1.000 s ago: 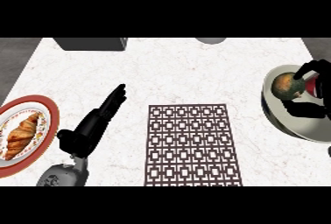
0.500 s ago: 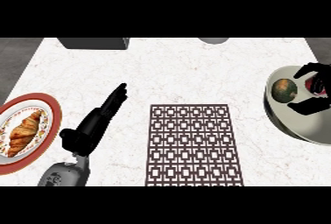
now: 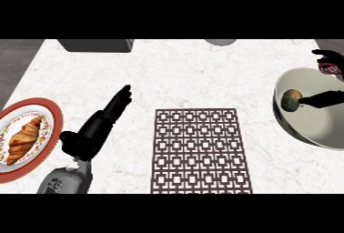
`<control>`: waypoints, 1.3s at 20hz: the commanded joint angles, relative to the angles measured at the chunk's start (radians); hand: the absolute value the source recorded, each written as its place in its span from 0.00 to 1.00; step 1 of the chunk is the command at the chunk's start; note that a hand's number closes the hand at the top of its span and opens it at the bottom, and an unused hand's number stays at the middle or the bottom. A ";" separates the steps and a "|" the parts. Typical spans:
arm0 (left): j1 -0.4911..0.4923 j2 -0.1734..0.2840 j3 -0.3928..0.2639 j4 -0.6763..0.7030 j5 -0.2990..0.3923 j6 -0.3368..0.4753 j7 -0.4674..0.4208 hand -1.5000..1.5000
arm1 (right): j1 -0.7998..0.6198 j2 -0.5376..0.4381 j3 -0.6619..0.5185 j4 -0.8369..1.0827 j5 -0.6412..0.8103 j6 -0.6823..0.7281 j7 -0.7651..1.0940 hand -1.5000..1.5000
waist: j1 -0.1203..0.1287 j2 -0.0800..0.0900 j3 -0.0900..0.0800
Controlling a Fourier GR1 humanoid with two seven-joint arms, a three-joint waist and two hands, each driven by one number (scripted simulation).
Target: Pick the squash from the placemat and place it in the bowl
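Note:
The squash [image 3: 292,99], small, green and orange, lies inside the pale bowl [image 3: 316,132] at the right edge of the head view. My right hand [image 3: 326,97] shows only partly at that edge. One finger reaches to the squash's right side and another part [image 3: 329,57] sits well above the bowl's rim, so the hand is spread open and not closed round the squash. The dark lattice placemat [image 3: 201,150] lies in the middle with nothing on it. My left hand [image 3: 101,125] rests open on the counter left of the placemat, fingers straight and pointing away.
A red-rimmed plate [image 3: 50,113] with a croissant [image 3: 23,136] lies at the left edge, close to my left forearm. A grey box [image 3: 94,44] and a grey round object [image 3: 220,42] stand at the counter's far edge.
My right hand has opened off the squash and drawn back toward the right edge. The squash now lies free in the bowl. The left hand has stayed put.

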 commanded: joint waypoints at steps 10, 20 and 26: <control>0.001 -0.020 0.001 0.011 -0.013 0.001 0.005 0.50 | -0.045 -0.113 -0.351 0.238 -0.273 0.026 -0.103 0.00 | -0.004 0.001 0.001; 0.013 -0.018 -0.002 -0.013 -0.031 0.000 0.011 0.50 | 0.106 -0.364 -0.560 0.516 -0.404 0.211 -0.370 0.00 | 0.000 0.006 0.004; 0.041 -0.039 -0.022 -0.028 -0.042 0.006 -0.025 0.50 | 0.200 -0.436 -0.571 0.627 -0.402 0.371 -0.514 0.00 | 0.002 0.008 0.007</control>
